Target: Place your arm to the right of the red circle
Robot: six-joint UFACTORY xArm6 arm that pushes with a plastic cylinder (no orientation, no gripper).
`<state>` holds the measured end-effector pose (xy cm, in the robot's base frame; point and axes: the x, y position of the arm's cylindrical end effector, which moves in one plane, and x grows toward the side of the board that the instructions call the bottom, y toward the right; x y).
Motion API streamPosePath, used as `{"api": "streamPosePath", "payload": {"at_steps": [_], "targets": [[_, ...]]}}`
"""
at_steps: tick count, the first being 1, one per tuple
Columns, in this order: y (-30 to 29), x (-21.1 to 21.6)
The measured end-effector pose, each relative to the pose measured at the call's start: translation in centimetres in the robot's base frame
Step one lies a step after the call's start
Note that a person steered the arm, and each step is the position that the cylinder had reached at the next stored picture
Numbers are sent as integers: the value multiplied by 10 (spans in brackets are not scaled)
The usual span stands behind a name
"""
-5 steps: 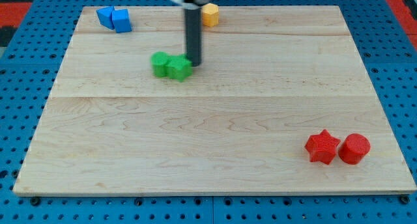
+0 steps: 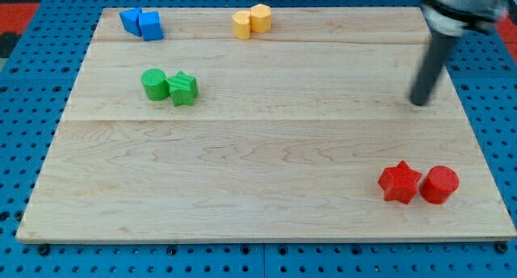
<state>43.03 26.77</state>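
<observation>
- We noted my tip (image 2: 419, 103) near the board's right edge, above the two red blocks and well apart from them.
- There was no gripper on the arm, only the dark rod (image 2: 430, 68), so no jaw state to record.
- Red circle (image 2: 439, 185) sat at lower right, touching the red star (image 2: 400, 183) on its left.
- Green circle (image 2: 154, 83) and green star (image 2: 183, 89) lay touching at upper left.
- Two blue blocks (image 2: 141, 23) sat in the top left corner of the wooden board (image 2: 242, 181); two yellow blocks (image 2: 252, 21) at top centre.
</observation>
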Motion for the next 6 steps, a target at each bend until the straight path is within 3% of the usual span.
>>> {"api": "streamPosePath", "payload": {"at_steps": [1, 2, 4, 6], "targets": [[77, 58], [75, 100], [5, 120], [-25, 135]]}}
